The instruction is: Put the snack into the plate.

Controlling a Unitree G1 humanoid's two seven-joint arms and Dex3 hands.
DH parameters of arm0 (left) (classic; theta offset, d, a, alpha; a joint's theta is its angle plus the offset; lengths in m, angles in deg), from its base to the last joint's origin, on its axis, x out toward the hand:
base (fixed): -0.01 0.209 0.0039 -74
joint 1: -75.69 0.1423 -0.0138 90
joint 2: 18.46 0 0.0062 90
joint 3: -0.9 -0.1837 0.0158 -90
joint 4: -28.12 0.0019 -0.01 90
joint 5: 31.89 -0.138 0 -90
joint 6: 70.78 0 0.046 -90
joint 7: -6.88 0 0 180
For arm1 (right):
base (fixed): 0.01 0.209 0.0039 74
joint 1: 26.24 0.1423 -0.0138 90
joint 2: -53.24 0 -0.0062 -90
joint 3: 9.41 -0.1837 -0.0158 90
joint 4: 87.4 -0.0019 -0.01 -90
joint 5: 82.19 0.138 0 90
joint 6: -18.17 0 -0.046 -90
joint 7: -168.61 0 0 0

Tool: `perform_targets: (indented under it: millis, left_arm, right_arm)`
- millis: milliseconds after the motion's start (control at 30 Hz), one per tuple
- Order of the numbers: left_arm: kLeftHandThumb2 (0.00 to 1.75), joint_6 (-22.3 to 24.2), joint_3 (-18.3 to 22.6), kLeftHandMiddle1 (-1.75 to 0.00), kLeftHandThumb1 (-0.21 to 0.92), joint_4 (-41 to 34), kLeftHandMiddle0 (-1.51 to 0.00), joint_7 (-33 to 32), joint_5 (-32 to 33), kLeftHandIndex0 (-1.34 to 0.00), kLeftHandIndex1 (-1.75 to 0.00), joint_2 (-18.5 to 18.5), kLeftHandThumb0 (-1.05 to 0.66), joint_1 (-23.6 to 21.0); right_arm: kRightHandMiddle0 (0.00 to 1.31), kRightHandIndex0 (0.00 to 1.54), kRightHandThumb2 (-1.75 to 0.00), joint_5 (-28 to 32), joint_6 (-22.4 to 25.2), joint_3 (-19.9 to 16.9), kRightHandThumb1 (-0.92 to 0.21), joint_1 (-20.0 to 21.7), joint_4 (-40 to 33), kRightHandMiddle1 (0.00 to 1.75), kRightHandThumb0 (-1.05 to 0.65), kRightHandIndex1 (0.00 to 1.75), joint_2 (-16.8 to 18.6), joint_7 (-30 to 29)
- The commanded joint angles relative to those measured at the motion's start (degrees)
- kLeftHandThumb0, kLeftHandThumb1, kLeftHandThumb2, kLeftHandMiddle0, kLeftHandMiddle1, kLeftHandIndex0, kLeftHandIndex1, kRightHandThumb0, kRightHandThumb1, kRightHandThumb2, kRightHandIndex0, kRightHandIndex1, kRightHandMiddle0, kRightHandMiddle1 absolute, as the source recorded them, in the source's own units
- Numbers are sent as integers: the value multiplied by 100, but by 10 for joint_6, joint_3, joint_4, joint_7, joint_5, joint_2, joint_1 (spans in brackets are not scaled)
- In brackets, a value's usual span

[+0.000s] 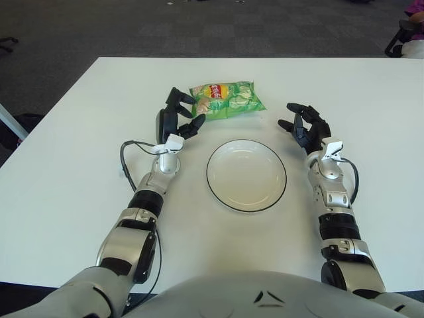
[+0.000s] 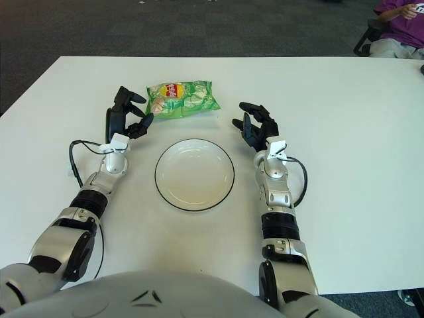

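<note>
Nearest the camera, in the left eye view, the robot's grey torso (image 1: pixel 265 298) fills the bottom edge, and both silver forearms reach from it over the white table (image 1: pixel 79 159). Between the arms, a little in from the near edge, sits the white plate (image 1: pixel 222 189) with a thin dark rim, holding nothing. Beyond it, toward the far edge, the green snack bag (image 1: pixel 227 99) lies flat on the table, apart from the plate. Just left of the bag, the left hand (image 1: pixel 177 114) has its black fingers spread and loosely curved, the tips close to the bag's left end but gripping nothing. Beside the plate's far right rim, the right hand (image 1: pixel 303 126) is likewise open and holds nothing. In the right eye view, the same layout shows: the bag (image 2: pixel 181 98) lies beyond the plate (image 2: pixel 169 192), the left hand (image 2: pixel 127 112) open at its left end, the right hand (image 2: pixel 255 124) open to the plate's right.
</note>
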Motion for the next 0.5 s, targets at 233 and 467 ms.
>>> perform_targets:
  millis: [233, 467]
  left_arm:
    - [20, 34, -148, -2, 92, 89, -36, -227, -213, -23, -46, -93, -57, -76]
    - [13, 42, -186, -1, 92, 116, -36, -256, -221, -24, -39, -101, -63, -96]
  right_arm:
    - [47, 98, -66, 1, -6, -1, -92, 4, -4, 67, -40, 2, -2, -3]
    - [47, 98, -65, 2, -5, -1, -92, 1, -8, 67, -41, 2, -3, -3]
